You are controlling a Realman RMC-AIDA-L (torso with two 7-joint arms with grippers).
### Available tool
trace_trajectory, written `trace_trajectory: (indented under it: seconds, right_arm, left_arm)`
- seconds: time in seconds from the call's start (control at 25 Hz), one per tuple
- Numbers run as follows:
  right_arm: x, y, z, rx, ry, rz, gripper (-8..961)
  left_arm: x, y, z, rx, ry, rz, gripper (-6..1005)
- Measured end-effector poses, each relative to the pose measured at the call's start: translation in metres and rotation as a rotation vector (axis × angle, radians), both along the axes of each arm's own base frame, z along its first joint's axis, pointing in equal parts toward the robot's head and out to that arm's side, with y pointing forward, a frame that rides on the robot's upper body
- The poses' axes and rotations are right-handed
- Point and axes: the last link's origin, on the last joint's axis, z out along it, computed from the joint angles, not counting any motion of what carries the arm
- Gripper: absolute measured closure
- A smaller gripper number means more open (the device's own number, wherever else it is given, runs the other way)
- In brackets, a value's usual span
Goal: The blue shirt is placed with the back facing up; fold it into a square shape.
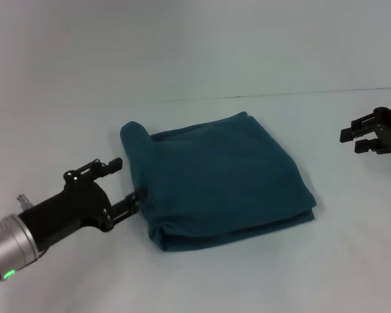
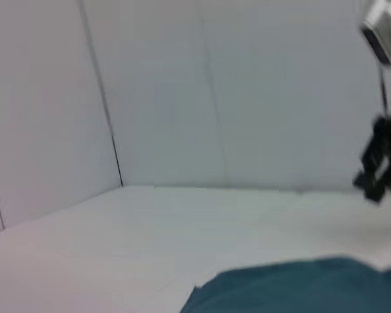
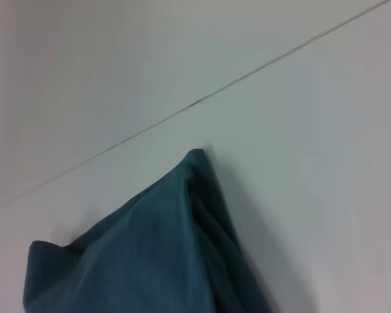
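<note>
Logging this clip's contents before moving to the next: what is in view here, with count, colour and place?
blue shirt: one, dark teal-blue, folded into a rough square at the table's middle, one corner bunched up at its far left.
table: one, white, under everything.
left hand: one, black, open, at the shirt's left edge, lower finger above the fabric.
right hand: one, black, open, off to the shirt's right, apart from it.

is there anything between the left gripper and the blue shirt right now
Nothing visible. The black left gripper sits open right at the left edge of the folded dark teal-blue fabric shirt, only bare white table around them. The right gripper hangs apart.
</note>
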Motion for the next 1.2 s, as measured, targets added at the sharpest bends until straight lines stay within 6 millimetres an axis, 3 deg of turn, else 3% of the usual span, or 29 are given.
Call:
trace_trajectory:
  seconds: [0.24, 0.52, 0.88, 1.2]
  right_arm:
    - [0.000, -0.001, 0.000, -0.004, -0.002, 0.001, 507]
    - [0.001, -0.002, 0.000, -0.009, 0.000, 0.000, 507]
    - [-0.001, -0.001, -0.001, -0.015, 0.000, 0.005, 508]
    - [-0.003, 0.000, -0.001, -0.013, -0.002, 0.011, 508]
  left_arm:
    - [0.014, 0.007, 0.007, -0.209, -0.211, 0.199, 339]
    - [0.025, -0.002, 0.002, -0.474, -0.357, 0.382, 329]
    - [0.006, 0.005, -0.008, -0.687, -0.516, 0.878, 336]
    - [0.002, 0.010, -0.016, -0.694, -0.547, 0.946, 336]
